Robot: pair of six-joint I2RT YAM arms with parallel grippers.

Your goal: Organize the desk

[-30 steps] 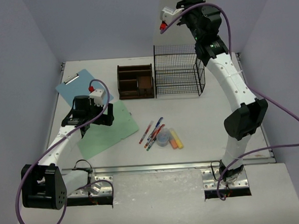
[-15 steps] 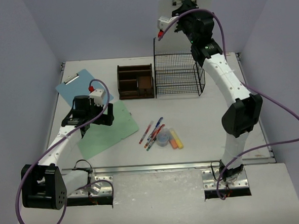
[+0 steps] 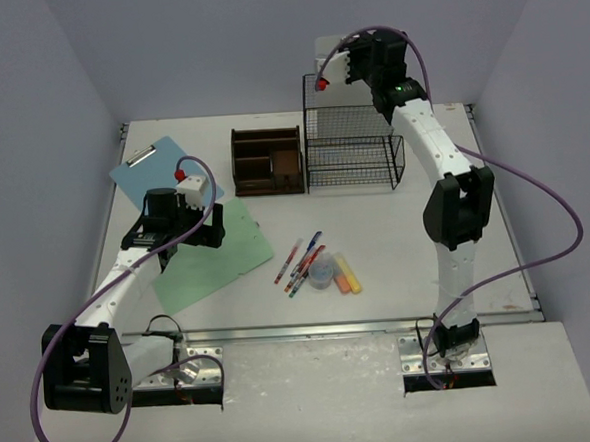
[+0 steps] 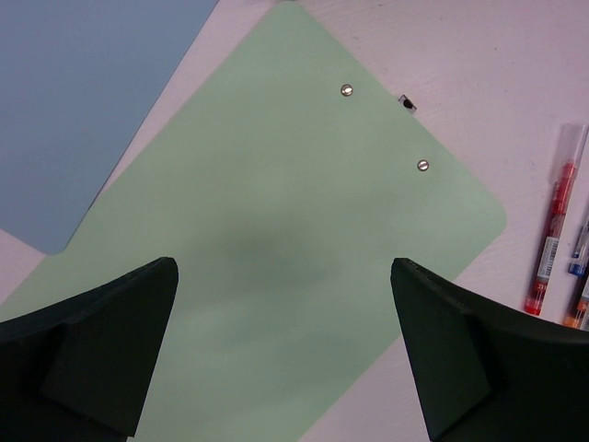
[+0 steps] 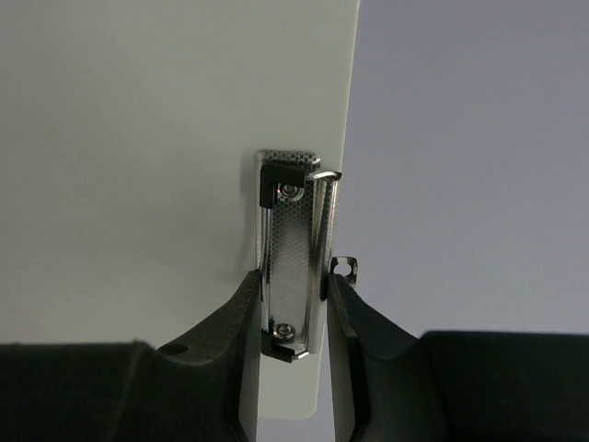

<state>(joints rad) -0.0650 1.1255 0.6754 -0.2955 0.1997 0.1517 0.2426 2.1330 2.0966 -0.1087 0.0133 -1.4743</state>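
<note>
The white desk (image 3: 386,237) holds a green clipboard (image 3: 212,256) and a blue clipboard (image 3: 157,169) at the left. My left gripper (image 3: 201,232) is open and empty, low over the green clipboard (image 4: 276,212), with its jaws wide apart (image 4: 285,350). My right gripper (image 3: 365,61) is shut on the metal clip (image 5: 293,249) of a white clipboard (image 5: 138,157). It holds the board on edge with its lower part in the black wire-mesh rack (image 3: 351,147). A good part of the white clipboard (image 3: 325,49) shows in the top view.
A dark-brown wooden organizer (image 3: 267,161) stands left of the rack. Several pens (image 3: 299,261), a round clear container (image 3: 321,272) and two highlighters (image 3: 346,274) lie mid-desk. The blue clipboard (image 4: 83,101) and pens (image 4: 552,221) flank the green one. A metal rail (image 3: 312,330) runs along the near edge.
My right arm has brought the white clipboard down and nearer, from high above into the wire rack. The left arm has not moved.
</note>
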